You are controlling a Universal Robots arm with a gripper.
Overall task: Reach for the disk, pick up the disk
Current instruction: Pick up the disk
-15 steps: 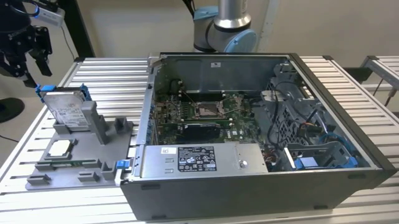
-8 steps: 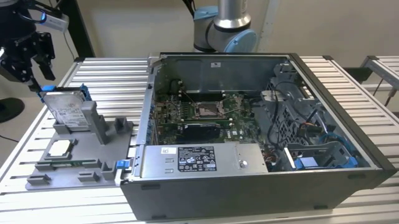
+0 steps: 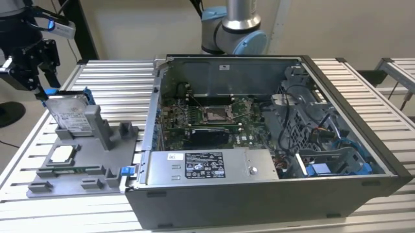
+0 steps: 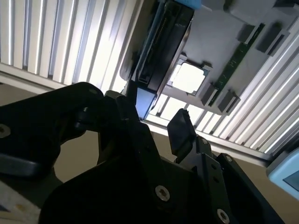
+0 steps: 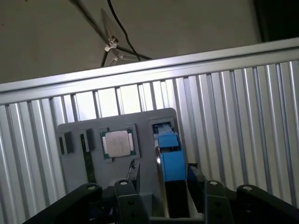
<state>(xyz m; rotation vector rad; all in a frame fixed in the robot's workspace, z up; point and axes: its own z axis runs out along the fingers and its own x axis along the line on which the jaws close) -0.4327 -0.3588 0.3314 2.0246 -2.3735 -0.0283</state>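
The disk stands on edge in a slot of the grey fixture, its silver labelled face showing and a blue carrier frame along its top. My black gripper hangs at the disk's top corner on the exterior view's left, open. In both wrist views the disk's blue-framed edge runs into the gap between my two dark fingers, with a gap left on one side only. The gripper's midpoint sits over that edge. Nothing is clamped.
On the fixture lie a small square silver chip and a green memory stick. To the exterior view's right stands an open computer case with a grey power-supply box. Everything rests on a slatted aluminium table.
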